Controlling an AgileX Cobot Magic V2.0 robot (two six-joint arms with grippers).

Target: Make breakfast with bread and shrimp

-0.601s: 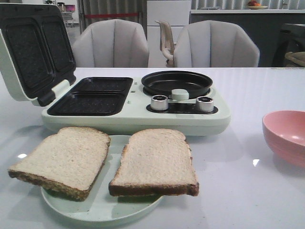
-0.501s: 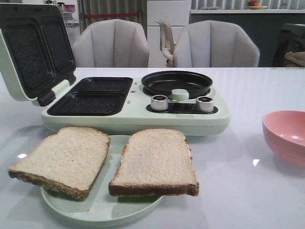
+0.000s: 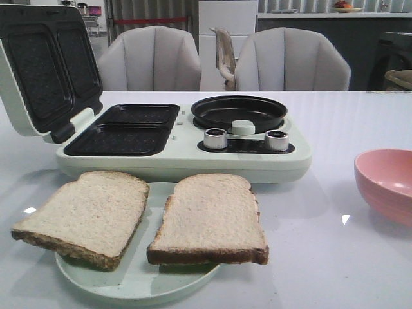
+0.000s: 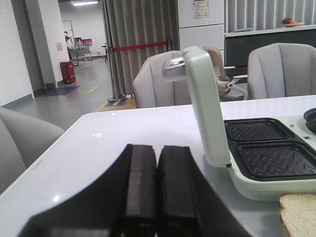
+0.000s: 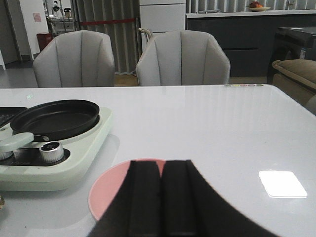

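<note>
Two slices of bread lie side by side on a pale green plate point(image 3: 138, 286) at the table's front: the left slice point(image 3: 87, 215) and the right slice point(image 3: 209, 219). A corner of the left slice shows in the left wrist view point(image 4: 298, 212). The shrimp is not in view. My left gripper point(image 4: 157, 160) is shut and empty, above the table to the left of the sandwich maker. My right gripper point(image 5: 161, 170) is shut and empty, over the pink bowl point(image 5: 106, 192). Neither gripper shows in the front view.
A pale green sandwich maker point(image 3: 174, 154) stands behind the plate, its lid point(image 3: 42, 64) open and upright, with two black waffle wells, a round black pan point(image 3: 238, 111) and two knobs. The pink bowl point(image 3: 386, 183) sits at the right. Grey chairs stand beyond the table.
</note>
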